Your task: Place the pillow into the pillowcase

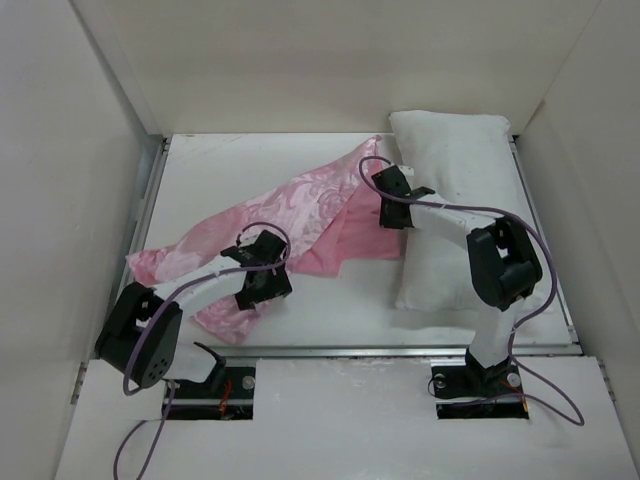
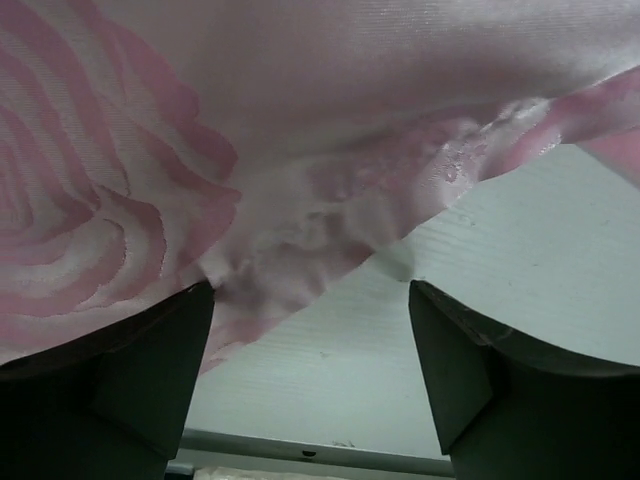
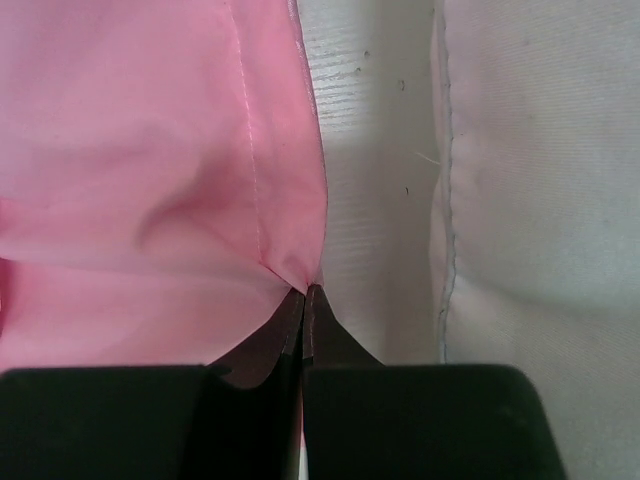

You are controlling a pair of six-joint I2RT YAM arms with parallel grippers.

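The right arm is covering part of the pillow at its near end, and the left arm is hiding a near-left strip of the pillowcase. In both wrist views it is running off the edges.

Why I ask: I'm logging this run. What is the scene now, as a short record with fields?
pillowcase: pink, crumpled across the left and middle of the table
pillow: white, lying at the right, outside the pillowcase
left gripper: open, close over pillowcase fabric
right gripper: shut on the pillowcase edge, beside the pillow
gap: bare table strip between pinched edge and pillow
task state: pillow not yet inserted
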